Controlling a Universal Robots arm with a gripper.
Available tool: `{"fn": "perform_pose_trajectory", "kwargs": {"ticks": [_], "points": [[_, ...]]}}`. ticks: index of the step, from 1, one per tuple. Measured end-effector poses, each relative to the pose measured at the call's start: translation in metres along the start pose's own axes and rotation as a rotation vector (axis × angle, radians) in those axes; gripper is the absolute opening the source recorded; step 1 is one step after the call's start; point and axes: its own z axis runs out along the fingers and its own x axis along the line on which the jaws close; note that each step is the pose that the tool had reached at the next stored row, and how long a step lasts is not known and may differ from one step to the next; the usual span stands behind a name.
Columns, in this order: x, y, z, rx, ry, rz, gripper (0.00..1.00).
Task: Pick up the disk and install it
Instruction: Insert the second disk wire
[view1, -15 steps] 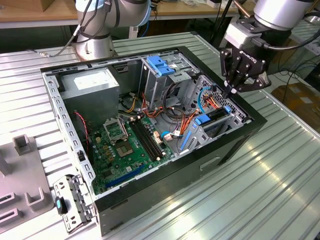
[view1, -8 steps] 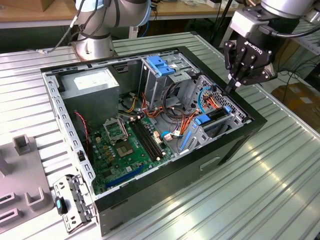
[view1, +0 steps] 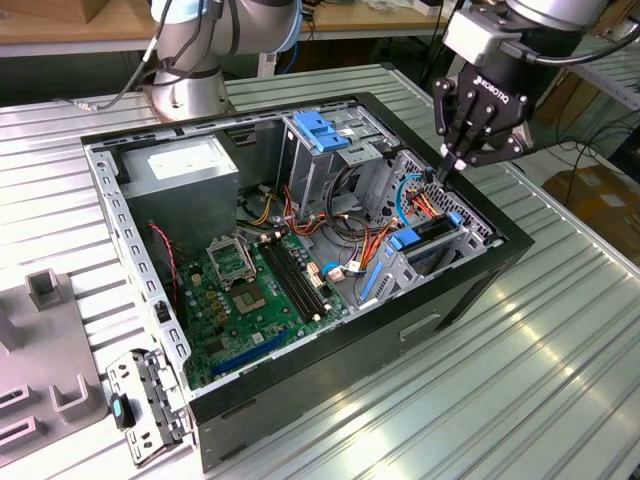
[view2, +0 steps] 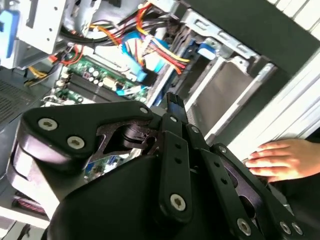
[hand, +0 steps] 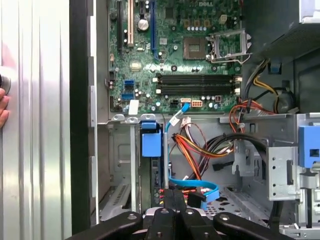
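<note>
firstly, hinged metal latch swung open over the ribbed table (view1: 520, 380), still attached to the open computer case (view1: 300, 400). next, motherboard (view1: 250, 295) flat on the case floor. beyond it, the disk (view1: 432, 232), edge-up in the drive cage at the exterior view's right, blue rails at its ends. gripper (view1: 452, 168) just above the disk's far end, fingers pressed together, clamping nothing. person's hand (view2: 282, 160) flat on the table beside the case. farthest, grey power-supply box (view1: 185, 170).
</note>
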Motion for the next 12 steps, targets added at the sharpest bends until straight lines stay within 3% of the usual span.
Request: {"fn": "perform_pose_trajectory", "kwargs": {"ticks": [1, 2, 8, 11, 12], "points": [[-0.0028, 0.0001, 0.0, -0.0097, 0.0002, 0.0, 0.11], [-0.0054, 0.0001, -0.0001, -0.0139, 0.0004, 0.0, 0.11], [-0.024, -0.0035, -0.0002, -0.015, 0.0003, 0.0, 0.11], [-0.0248, -0.004, 0.0007, -0.015, 0.0025, 0.0, 0.11], [-0.0249, -0.004, 0.0011, -0.015, 0.0058, 0.0, 0.11]]}}
